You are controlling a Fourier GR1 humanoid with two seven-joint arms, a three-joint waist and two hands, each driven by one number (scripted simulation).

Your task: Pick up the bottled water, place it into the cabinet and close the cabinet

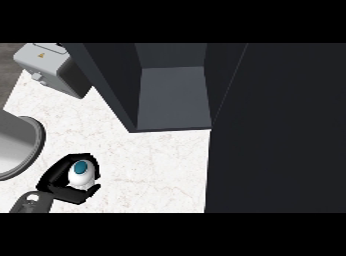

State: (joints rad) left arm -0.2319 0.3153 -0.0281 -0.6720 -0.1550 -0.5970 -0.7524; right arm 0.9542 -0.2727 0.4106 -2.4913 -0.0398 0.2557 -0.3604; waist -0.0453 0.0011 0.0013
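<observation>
My left hand [58, 179] comes in at the lower left, with its fingers and thumb curled round the bottled water [80, 175]. The bottle is white with a blue cap and points up toward me, just above the white counter. The dark cabinet [172, 95] stands at the back centre. It is open, showing a grey inner shelf with nothing on it, some way up and to the right of the bottle. Its open door [287, 130] is a large dark panel filling the right side. My right hand does not show.
A big grey cylinder with a flared rim [10, 145] lies at the left edge, close to my hand. At the back left sits a grey box with a warning sticker [49, 65]. Bare white marble counter [154, 165] lies between the bottle and the cabinet.
</observation>
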